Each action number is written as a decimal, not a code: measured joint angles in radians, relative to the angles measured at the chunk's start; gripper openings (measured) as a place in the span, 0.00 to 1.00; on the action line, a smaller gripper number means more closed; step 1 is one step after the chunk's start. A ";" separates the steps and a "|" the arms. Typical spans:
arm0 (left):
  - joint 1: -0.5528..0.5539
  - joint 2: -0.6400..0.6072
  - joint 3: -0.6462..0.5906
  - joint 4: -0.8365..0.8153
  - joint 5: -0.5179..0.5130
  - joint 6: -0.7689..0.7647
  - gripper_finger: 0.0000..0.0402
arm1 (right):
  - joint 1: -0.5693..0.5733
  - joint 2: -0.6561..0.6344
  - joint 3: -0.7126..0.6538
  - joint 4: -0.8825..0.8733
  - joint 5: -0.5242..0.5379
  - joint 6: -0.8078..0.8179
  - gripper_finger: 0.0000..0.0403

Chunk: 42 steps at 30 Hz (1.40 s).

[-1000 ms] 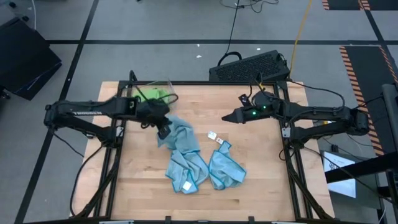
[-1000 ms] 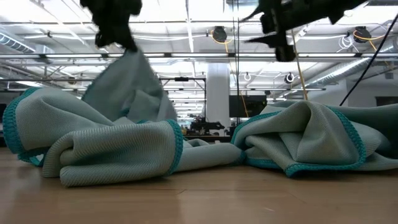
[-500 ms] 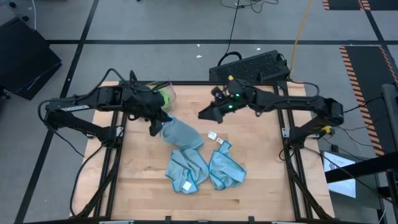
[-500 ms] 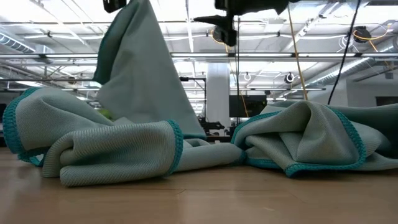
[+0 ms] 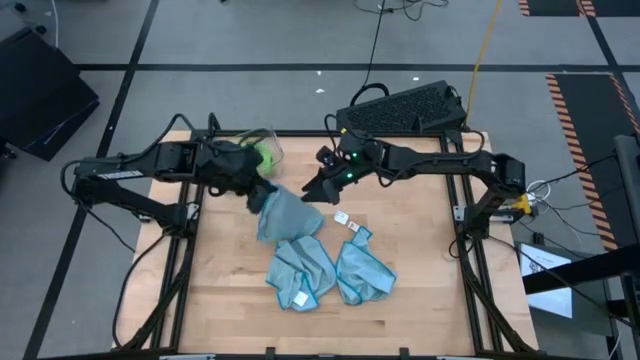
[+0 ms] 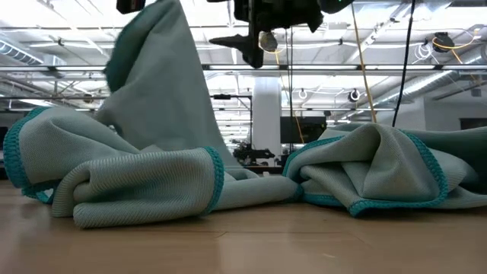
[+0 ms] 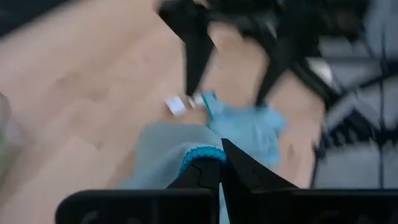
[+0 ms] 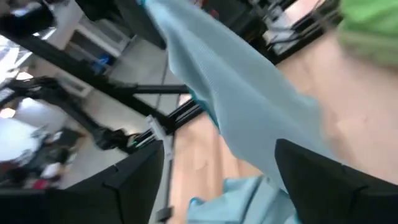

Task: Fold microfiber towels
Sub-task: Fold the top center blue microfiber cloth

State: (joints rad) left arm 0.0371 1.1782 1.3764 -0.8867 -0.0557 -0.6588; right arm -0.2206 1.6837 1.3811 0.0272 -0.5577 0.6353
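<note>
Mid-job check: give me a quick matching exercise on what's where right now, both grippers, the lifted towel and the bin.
Things:
1. left gripper
2. right gripper
3. lifted blue towel
4. clear bin

States:
A. holds green cloth, back left of the table
B. open, beside the raised cloth
C. shut on a towel corner
D. hangs from one corner, lower end on the table

Pairs: 1-C, 2-B, 3-D, 4-A
</note>
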 joint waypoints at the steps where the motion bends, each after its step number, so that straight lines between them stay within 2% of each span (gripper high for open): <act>1: 0.006 0.000 0.000 0.018 -0.036 -0.026 0.02 | 0.000 -0.008 0.000 -0.004 0.020 -0.015 0.75; 7: 0.051 0.019 0.000 0.239 -0.249 -0.138 0.01 | 0.005 -0.074 0.001 0.001 0.132 -0.118 0.75; 10: 0.069 0.035 -0.002 0.368 -0.309 -0.124 0.02 | 0.024 -0.090 0.001 -0.003 0.227 -0.203 0.74; 12: 0.081 0.058 0.004 0.495 -0.321 -0.099 0.02 | 0.038 -0.091 0.001 -0.002 0.295 -0.300 0.74; 16: 0.097 0.114 0.001 0.630 -0.323 -0.062 0.01 | 0.047 -0.090 0.001 -0.032 0.407 -0.404 0.74; 22: 0.104 0.143 -0.002 0.668 -0.315 -0.058 0.01 | 0.045 -0.092 0.000 -0.166 0.540 -0.381 0.72; 27: 0.103 0.143 -0.001 0.685 -0.318 -0.061 0.02 | 0.046 -0.093 -0.002 -0.229 0.629 -0.337 0.59; 32: 0.106 0.145 0.000 0.681 -0.325 -0.058 0.01 | 0.047 -0.094 -0.039 -0.129 0.628 -0.326 0.44; 34: 0.110 0.144 0.000 0.682 -0.334 -0.058 0.02 | 0.052 -0.094 -0.045 -0.106 0.582 -0.299 0.42; 37: 0.120 0.144 0.000 0.681 -0.338 -0.053 0.02 | 0.060 -0.094 -0.054 -0.113 0.519 -0.242 0.43; 42: 0.133 0.144 0.000 0.681 -0.346 -0.050 0.01 | 0.058 -0.093 -0.059 -0.128 0.397 -0.172 0.52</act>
State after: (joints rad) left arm 0.1705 1.3224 1.3762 -0.2062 -0.4019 -0.7090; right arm -0.1623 1.5902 1.3220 -0.1005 -0.1609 0.4633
